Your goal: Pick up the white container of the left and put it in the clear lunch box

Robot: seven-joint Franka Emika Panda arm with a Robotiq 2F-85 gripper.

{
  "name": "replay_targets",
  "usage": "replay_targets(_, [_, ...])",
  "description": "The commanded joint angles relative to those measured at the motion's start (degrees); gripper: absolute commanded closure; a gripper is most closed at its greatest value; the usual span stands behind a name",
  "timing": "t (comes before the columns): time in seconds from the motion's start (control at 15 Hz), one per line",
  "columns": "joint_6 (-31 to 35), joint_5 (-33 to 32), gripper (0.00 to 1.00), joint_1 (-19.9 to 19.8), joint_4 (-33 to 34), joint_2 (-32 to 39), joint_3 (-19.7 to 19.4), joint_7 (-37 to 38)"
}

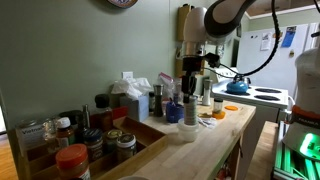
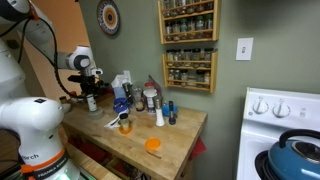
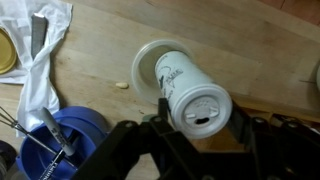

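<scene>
In the wrist view the white container, a white cylinder with a perforated white shaker top, sits between my gripper's two black fingers. The fingers press its top on both sides. Its base is at or just above the clear lunch box; I cannot tell which. In both exterior views the gripper hangs low over the cluttered counter, and the container is visible there. I can pick out the clear lunch box under the white container in the wrist view and under the gripper in exterior view 1.
A blue bowl with utensils and a white cloth lie close beside the gripper. Another white bottle, jars in a wooden crate, an orange lid, the stove and a blue kettle surround the counter.
</scene>
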Motion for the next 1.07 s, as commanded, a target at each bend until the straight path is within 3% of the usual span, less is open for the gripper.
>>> replay_targets(0.0, [1.4,-2.6,0.67,-0.1,1.3,2.1,-0.2,0.4])
replay_targets(0.67, [0.7,-2.7,0.67,-0.8,2.7,6.5,-1.4,-0.1])
replay_targets(0.73, [1.1,-2.0,0.17,-0.7,2.8,6.8,-1.4,-0.5])
replay_targets(1.0, [3.1,1.6,0.00,-0.2,2.5,5.6,-1.3,-4.1])
